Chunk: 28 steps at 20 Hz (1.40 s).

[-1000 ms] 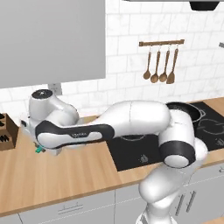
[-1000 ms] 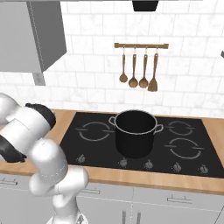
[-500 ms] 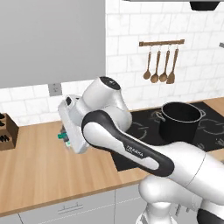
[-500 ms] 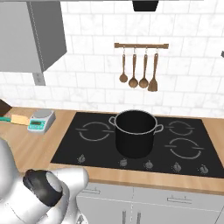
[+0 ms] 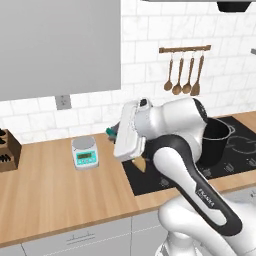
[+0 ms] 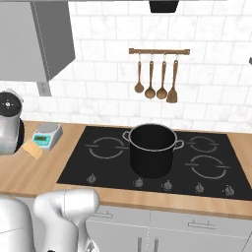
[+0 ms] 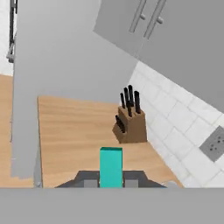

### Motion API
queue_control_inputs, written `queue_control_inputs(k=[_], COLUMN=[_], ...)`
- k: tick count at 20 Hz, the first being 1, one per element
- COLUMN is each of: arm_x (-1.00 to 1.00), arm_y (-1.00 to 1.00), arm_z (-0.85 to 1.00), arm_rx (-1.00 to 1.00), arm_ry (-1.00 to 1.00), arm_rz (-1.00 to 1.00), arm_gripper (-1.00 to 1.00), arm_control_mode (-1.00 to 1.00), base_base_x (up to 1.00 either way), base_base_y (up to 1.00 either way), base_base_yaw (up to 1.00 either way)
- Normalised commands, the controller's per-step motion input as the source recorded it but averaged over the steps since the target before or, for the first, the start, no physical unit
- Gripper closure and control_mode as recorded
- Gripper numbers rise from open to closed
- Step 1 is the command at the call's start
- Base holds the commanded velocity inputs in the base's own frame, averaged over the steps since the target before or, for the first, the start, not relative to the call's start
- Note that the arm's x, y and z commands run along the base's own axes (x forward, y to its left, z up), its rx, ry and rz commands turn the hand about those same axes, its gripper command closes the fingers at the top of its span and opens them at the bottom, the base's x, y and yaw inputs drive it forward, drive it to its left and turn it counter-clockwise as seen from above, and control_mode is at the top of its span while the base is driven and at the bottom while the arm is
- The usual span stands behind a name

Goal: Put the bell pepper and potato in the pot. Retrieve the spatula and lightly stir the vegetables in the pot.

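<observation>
From the hand view I have the gripper [image 7: 111, 183] pinching the spatula [image 7: 110, 167]: its teal handle stands up between the two finger tips, which are closed against it. Past the handle tip, a wooden knife block [image 7: 130, 120] sits on the counter [image 7: 74, 131] near the tiled wall.

In the left base view the arm's white wrist shows in front of the left part of the hob [image 5: 150, 177]. A bit of teal from the spatula [image 5: 111, 132] pokes out at the left edge of the hand, above and to the right of the kitchen scale [image 5: 85, 152]. I cannot see the finger tips themselves from here. The pot [image 5: 217, 142] is mostly hidden behind the arm, on the hob to the right. The knife block [image 5: 7, 152] is at the far left of the counter.

In the right base view the pot [image 6: 151, 150] stands upright in the middle of the hob [image 6: 98, 167], between the left and right burner rings. I cannot see into it from this angle. The scale [image 6: 47, 135] sits on the counter left of the hob. Just in front of it, the spatula's pale orange blade [image 6: 32, 150] shows. Wooden spoons [image 6: 155, 78] hang on a rail on the wall above the pot.
</observation>
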Motion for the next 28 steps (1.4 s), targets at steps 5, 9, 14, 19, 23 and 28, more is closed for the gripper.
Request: queue_control_inputs(k=[5,9,14,19,23,28], arm_x=[0.36,0.27,0.46,0.12,0.0,0.0], arm_y=[-0.82,-0.86,-0.79,-0.49,-0.23,0.0], arm_z=[0.56,0.13,0.0,-0.11,-0.05,0.0], arm_rx=[0.3,0.2,0.09,0.0,0.0,0.0], arm_ry=[0.2,0.15,0.05,-0.05,-0.04,0.0], arm_rz=[-0.43,-0.41,-0.32,-0.14,-0.03,0.0], arm_gripper=[1.0,1.0,1.0,1.0,1.0,1.0], arm_control_mode=[-1.0,-1.0,-1.0,-1.0,1.0,1.0], base_base_x=[0.0,0.0,0.0,0.0,-0.1,-0.21], base_base_y=[0.0,0.0,0.0,0.0,-0.26,-0.93], base_base_yaw=[0.0,0.0,0.0,0.0,-0.01,-0.01])
